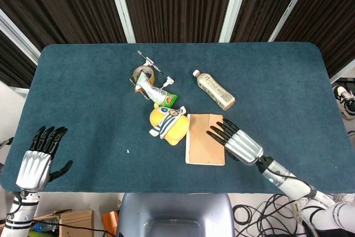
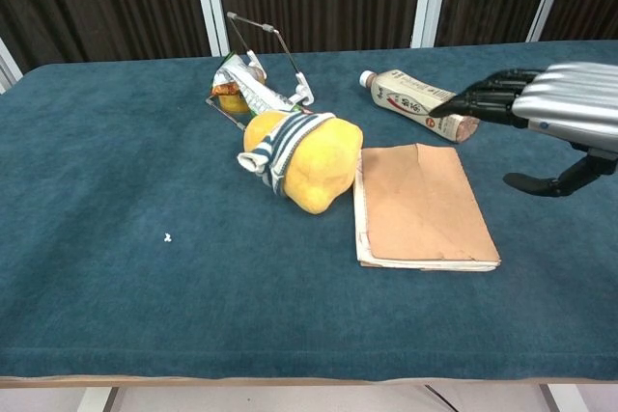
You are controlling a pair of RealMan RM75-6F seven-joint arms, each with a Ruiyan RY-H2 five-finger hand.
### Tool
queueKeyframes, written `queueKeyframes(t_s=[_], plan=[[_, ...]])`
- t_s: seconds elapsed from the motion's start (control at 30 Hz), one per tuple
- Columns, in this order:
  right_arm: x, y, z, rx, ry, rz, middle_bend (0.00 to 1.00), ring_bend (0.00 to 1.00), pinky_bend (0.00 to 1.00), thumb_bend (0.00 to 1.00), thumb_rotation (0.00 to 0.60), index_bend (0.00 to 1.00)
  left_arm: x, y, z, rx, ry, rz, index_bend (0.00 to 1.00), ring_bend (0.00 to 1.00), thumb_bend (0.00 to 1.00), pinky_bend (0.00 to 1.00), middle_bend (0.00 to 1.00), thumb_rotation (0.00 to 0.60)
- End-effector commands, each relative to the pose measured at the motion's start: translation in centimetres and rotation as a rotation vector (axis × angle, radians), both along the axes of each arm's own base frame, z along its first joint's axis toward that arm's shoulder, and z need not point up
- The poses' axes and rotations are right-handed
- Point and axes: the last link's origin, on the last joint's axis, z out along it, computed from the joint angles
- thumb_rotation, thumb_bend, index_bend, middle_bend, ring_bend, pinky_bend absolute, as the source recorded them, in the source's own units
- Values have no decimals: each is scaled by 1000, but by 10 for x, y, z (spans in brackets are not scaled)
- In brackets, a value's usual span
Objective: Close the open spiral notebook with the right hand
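So the spiral notebook is lying flat and shut, brown cover up, on the blue surface, touching the yellow plush toy at its 9 o'clock. The right hand hovers off the notebook's 3 o'clock edge, fingers spread and straight, holding nothing; in the chest view it sits above the surface. A bottle lies at 12 o'clock from the notebook. The left hand is way over at 9 o'clock by the near edge, fingers apart, empty.
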Motion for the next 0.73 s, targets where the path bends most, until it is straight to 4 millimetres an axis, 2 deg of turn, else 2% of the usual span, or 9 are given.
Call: queueKeyframes(t_s=[0.03,0.17,0.23,0.27,0.37,0.43,0.57,0.73], plan=[[-16,1,-10,102,-58,-218,111,81,131,487,600,0,1,0,1,3,3,0,133,80,226,77,141,600],[-29,0,0,44,-112,-279,111,81,131,469,600,0,-4,1,5,22,39,22,133,81,227,77,140,600],[-36,4,20,-37,-173,-302,111,81,131,351,600,12,-11,1,8,43,94,58,133,81,226,77,140,600],[-41,8,33,-85,-208,-321,111,81,131,246,600,25,-16,0,11,52,126,84,133,82,226,77,140,600],[-54,22,65,-180,-269,-366,112,76,114,133,600,32,-25,-4,18,61,161,138,134,83,226,76,139,600],[-63,35,88,-252,-290,-397,111,60,100,109,600,24,-31,-10,24,67,170,172,133,84,226,76,139,600],[-82,65,121,-369,-301,-468,89,11,60,102,600,0,-41,-27,37,76,155,234,134,85,225,75,139,600],[-97,90,136,-441,-331,-520,82,0,50,101,600,0,-50,-46,48,96,132,290,134,90,225,74,140,600]])
